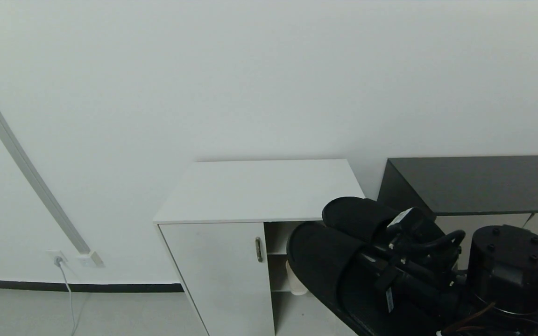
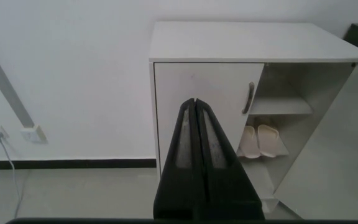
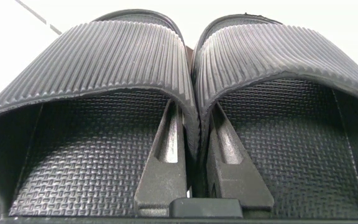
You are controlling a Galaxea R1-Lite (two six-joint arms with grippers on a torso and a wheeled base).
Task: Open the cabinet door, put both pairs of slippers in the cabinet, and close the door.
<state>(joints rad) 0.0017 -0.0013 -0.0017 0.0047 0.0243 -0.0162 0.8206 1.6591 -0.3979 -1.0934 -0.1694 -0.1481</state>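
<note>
The white cabinet [image 1: 255, 191] has its left door [image 1: 222, 275] closed, with a metal handle [image 1: 258, 249], and its right half stands open. A pair of pale slippers [image 2: 263, 140] lies on a shelf inside; one of them shows as [image 1: 295, 281]. My right gripper [image 1: 383, 254] is in front of the open half, shut on the pair of black slippers [image 1: 339, 242]. Its fingers [image 3: 166, 155] pinch the two inner side walls of the black slippers [image 3: 123, 68] together. My left gripper [image 2: 194, 106] is shut with nothing in it and faces the closed door [image 2: 197, 81].
A dark table [image 1: 479, 184] stands right of the cabinet, close to my right arm. To the left, a wall socket with a cable [image 1: 58, 259] and a slanted cable duct [image 1: 21, 161] sit on the white wall. Bare floor lies before the cabinet.
</note>
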